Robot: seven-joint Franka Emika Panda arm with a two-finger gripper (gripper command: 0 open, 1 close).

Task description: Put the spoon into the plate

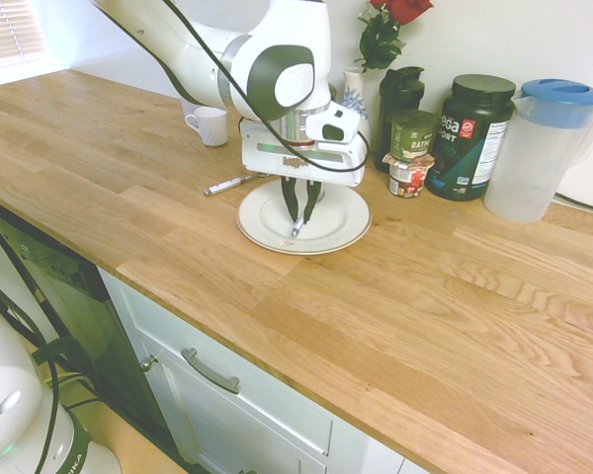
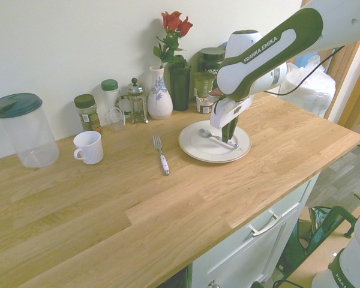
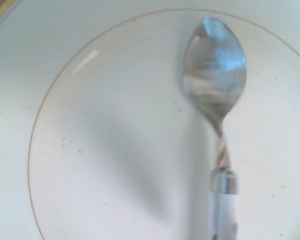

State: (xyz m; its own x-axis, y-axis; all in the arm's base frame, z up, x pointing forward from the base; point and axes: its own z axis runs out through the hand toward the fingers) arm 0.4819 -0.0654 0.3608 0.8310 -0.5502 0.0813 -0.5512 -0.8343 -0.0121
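Observation:
The spoon (image 2: 211, 137) lies in the white plate (image 2: 195, 150), its shiny bowl toward the wall and its white handle toward the counter's front. My gripper (image 2: 231, 139) points straight down over the plate (image 1: 336, 232), and its dark fingers close in around the handle of the spoon (image 1: 297, 229). In the first exterior view the gripper (image 1: 299, 219) has its fingertips nearly together at the handle, low over the plate's surface. The wrist view shows the spoon (image 3: 215, 75) resting on the plate (image 3: 90, 150) inside its thin gold ring.
A white-handled fork (image 2: 161, 155) lies on the wooden counter beside the plate, a white mug (image 2: 89, 147) further along. A vase with roses (image 2: 160, 96), jars and dark tubs (image 1: 469, 133) stand along the wall, with a blue-lidded pitcher (image 1: 544, 148) at the end.

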